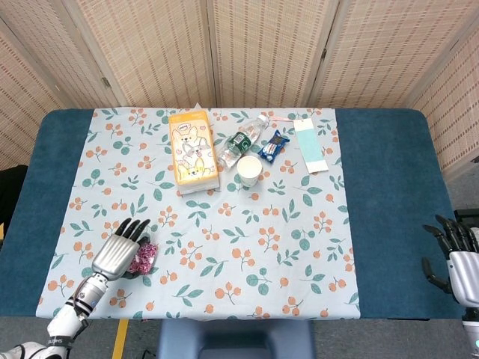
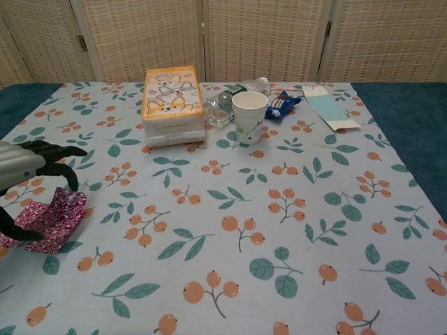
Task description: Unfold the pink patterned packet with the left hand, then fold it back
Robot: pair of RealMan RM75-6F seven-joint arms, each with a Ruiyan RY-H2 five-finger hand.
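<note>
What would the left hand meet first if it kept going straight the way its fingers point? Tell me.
The left hand points up and right across the floral cloth. That line looks free nearby; the tissue box seems the first thing roughly along it, though depth is unclear.

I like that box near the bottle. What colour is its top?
The box top is orange with cartoon dogs; the chest view shows it best.
</note>
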